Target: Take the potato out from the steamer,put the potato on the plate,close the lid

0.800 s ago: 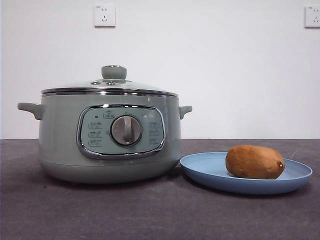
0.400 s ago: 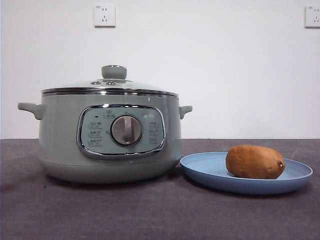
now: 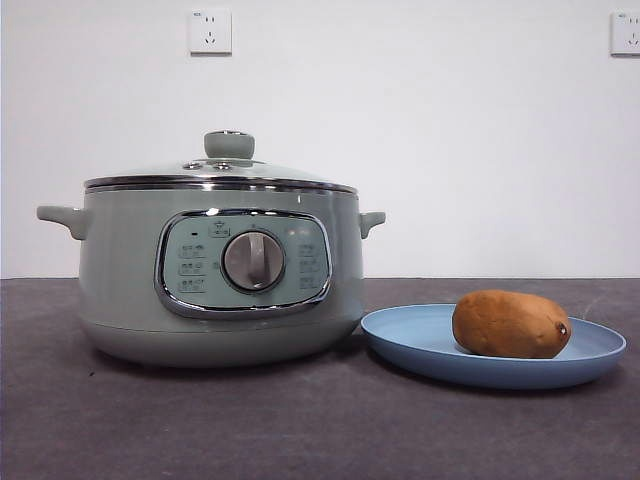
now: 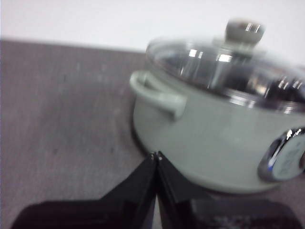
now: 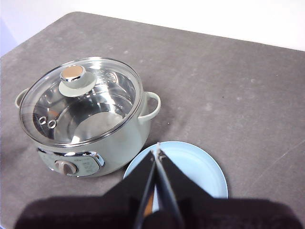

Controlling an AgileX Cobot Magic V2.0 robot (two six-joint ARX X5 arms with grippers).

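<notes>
The sage-green steamer (image 3: 220, 290) stands on the left of the table with the glass lid (image 3: 220, 172) seated on its rim. The brown-orange potato (image 3: 511, 324) lies on the light-blue plate (image 3: 420, 340) to the right of it. My left gripper (image 4: 156, 155) is shut and empty, off to the side of the steamer (image 4: 214, 138) near one handle; that view is blurred. My right gripper (image 5: 156, 150) is shut and empty, high above the plate (image 5: 202, 167). Its jaws hide most of the potato there. The right wrist view shows the steamer (image 5: 121, 140) with its lid (image 5: 86, 102) on. Neither arm shows in the front view.
The dark grey table (image 3: 300, 430) runs to a white wall with two sockets (image 3: 209, 31). The steamer's side handles (image 3: 60, 219) stick out left and right. In the right wrist view the table's far edge (image 5: 190, 29) is visible.
</notes>
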